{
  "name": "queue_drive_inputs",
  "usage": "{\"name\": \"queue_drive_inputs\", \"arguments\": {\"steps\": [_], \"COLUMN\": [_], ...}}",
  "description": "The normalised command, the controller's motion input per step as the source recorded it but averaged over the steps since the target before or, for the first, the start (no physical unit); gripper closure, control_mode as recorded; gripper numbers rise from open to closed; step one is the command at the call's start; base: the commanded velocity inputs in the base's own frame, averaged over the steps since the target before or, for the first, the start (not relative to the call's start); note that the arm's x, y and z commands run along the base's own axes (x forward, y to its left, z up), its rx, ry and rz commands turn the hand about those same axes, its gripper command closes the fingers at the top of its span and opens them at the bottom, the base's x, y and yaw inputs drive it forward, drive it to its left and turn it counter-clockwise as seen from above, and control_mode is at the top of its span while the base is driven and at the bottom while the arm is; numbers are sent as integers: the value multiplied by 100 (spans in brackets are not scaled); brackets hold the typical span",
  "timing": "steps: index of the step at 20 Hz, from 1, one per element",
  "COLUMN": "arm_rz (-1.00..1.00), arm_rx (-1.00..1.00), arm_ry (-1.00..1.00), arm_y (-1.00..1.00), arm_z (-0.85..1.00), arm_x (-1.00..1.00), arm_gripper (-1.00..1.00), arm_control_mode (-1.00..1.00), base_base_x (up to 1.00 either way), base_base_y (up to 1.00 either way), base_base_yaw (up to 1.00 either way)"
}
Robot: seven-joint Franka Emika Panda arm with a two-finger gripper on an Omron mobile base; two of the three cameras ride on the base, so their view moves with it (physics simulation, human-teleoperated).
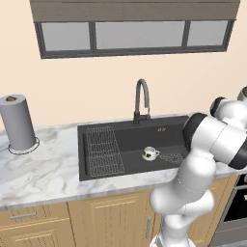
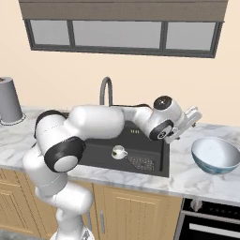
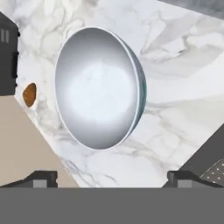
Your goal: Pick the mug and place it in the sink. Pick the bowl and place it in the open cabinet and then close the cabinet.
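Observation:
The small white mug point(image 1: 150, 153) point(image 2: 118, 152) sits upright on the floor of the black sink point(image 1: 130, 132) point(image 2: 101, 152), near the drain grate. The wide white bowl point(image 2: 214, 154) with a blue outside rests on the marble counter to the right of the sink. My gripper point(image 2: 193, 116) hovers over the counter between sink and bowl, a little left of and above the bowl's rim. In the hand view the bowl point(image 3: 98, 87) lies straight ahead, and my gripper point(image 3: 113, 177) is open with nothing between its fingertips point(image 3: 43, 177). The cabinet is in view below the counter.
A grey paper-towel roll point(image 1: 18, 123) point(image 2: 9, 101) stands at the counter's far left. The dark curved faucet point(image 1: 141, 101) point(image 2: 106, 91) rises behind the sink. A black oven front point(image 2: 211, 220) sits below the bowl. A small brown object point(image 3: 29, 95) lies beyond the bowl.

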Motion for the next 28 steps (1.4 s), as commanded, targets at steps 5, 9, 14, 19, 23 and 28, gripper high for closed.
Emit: {"name": "queue_drive_inputs", "arguments": {"steps": [5,9,14,19,23,28], "arm_rz": [-18,-22,-18,-10,0,1], "arm_rx": [3,7,14,22,19,4], "arm_ry": [-13,-1,3,18,10,-4], "arm_y": [0,-3,-1,-11,-11,-11], "arm_z": [-26,-15,-2,-2,-1,-20], "arm_x": [-31,-21,-16,-3,0,0], "arm_gripper": [-100,-100,-100,-100,-100,-100], "arm_control_mode": [-100,-100,-100,-100,-100,-100], "base_base_x": [0,0,0,0,0,0], "base_base_y": [0,0,0,0,0,0], "base_base_yaw": [0,0,0,0,0,0]}}
